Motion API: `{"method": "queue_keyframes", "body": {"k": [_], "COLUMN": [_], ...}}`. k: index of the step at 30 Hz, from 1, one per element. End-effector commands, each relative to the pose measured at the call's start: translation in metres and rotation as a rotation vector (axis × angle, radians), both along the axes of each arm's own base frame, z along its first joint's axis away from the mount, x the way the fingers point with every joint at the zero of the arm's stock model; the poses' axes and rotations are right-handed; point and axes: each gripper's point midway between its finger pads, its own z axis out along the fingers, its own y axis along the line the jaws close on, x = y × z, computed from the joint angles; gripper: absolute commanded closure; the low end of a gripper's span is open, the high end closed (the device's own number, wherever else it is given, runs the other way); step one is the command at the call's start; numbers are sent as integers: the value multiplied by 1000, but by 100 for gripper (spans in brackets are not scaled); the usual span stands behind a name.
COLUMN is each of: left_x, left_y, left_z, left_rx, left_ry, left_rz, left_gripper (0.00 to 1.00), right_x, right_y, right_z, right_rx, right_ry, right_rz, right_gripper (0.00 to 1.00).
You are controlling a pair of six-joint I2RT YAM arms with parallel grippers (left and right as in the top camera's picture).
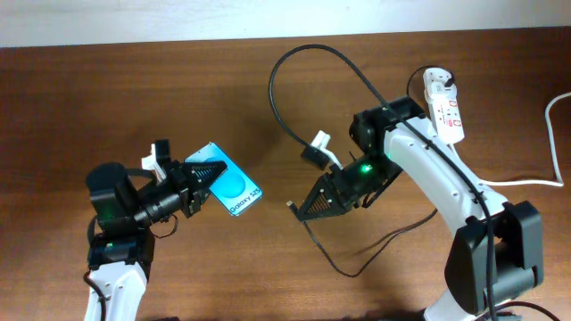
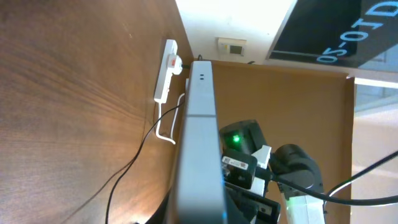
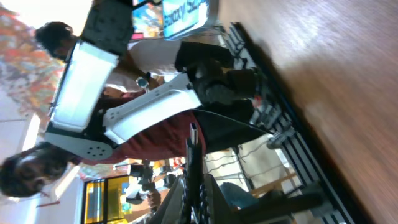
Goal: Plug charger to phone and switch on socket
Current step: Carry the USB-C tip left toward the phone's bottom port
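My left gripper [image 1: 207, 183] is shut on the phone [image 1: 234, 190] and holds it off the table, its blue screen and "Galaxy S25" strip facing up. In the left wrist view the phone [image 2: 198, 143] shows edge-on. My right gripper [image 1: 306, 208] is shut on the charger's connector end [image 1: 291, 206], tip pointing left at the phone, a short gap apart. The connector tip [image 3: 193, 132] sticks out between the right fingers. The black charger cable [image 1: 303, 62] loops back to its plug in the socket [image 1: 445, 105], a white power strip at the back right.
The socket's thick white cord [image 1: 553, 134] runs along the right edge. Slack black cable [image 1: 357, 263] hangs over the wooden table in front of the right arm. The socket also shows in the left wrist view [image 2: 165, 71].
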Motion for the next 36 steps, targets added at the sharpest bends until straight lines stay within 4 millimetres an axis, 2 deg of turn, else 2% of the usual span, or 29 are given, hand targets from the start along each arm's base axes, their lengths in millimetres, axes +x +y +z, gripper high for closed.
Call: {"method": "queue_keyframes", "body": {"k": [1,4,13,18,27,32,36], "left_x": [6,8,8,11,15,18,19], "left_y": [1,1,1,2,5,0,-5], "left_z": [21,28,32,50,49,49,48], "left_rx": [22,28,2,-18,-11,-6,-2], "left_ry": [-132,-175,-161,-224,-226,-225,-225], "left_rz": [-6,-9,-3,4,34,46,50], "left_gripper": [100,100,100,100,100,100,100], "right_x": [-6,-11,-8,0,13,13,10], "right_y": [16,21,22,26,31,35,46], "right_z": [28,29,26,19,12,12,11], "right_rx": [166,179,188,170,141,150,145], "right_ry": [-29,-39,-75,-59,-54,-72,-65], "right_rz": [-16,4,10,1,-14,-4,18], "right_gripper": [96,95,96,96,96,96,96]}}
